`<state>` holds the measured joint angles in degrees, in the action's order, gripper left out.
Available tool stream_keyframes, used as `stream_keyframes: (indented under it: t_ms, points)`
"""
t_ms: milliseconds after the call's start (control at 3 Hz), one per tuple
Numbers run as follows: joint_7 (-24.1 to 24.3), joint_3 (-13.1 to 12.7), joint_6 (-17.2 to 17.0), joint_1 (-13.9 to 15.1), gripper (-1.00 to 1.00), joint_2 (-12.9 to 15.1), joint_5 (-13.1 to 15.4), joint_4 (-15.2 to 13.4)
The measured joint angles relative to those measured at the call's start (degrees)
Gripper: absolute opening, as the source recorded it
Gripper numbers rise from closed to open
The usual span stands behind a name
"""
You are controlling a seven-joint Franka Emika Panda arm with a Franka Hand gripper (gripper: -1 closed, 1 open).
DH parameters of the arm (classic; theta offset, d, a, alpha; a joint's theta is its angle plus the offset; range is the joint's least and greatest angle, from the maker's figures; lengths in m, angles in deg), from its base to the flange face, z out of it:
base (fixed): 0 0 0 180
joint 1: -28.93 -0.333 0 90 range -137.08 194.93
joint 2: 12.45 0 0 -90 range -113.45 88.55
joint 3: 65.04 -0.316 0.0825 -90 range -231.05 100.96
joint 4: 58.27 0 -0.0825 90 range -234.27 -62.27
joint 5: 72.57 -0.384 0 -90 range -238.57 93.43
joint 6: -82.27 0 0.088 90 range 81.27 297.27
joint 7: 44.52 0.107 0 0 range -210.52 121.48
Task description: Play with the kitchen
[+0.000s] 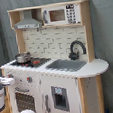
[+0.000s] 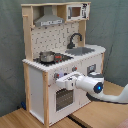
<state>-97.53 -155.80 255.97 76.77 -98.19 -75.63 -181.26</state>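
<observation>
Kitchen [image 2: 60, 65] stands upright, white and light wood.

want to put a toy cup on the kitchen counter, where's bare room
The rounded end of the counter, beyond the sink and faucet, is bare. So is the front strip along the sink. The stovetop is crowded: a pot sits there. The gripper is by the knob panel above the oven.
</observation>
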Motion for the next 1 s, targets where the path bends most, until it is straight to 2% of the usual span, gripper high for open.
stream_keyframes:
  t_ms: [333, 667, 1000]
  points:
    - [-0.12, -0.34, 1.20, 4.83, 1.00, 0.00, 0.00, 3.29]
    - [0.18, -0.52, 1.93, 5.22, 1.00, 0.07, -0.33, 4.20]
    - [0.18, -0.52, 1.93, 5.22, -1.00, 0.07, -0.33, 4.20]
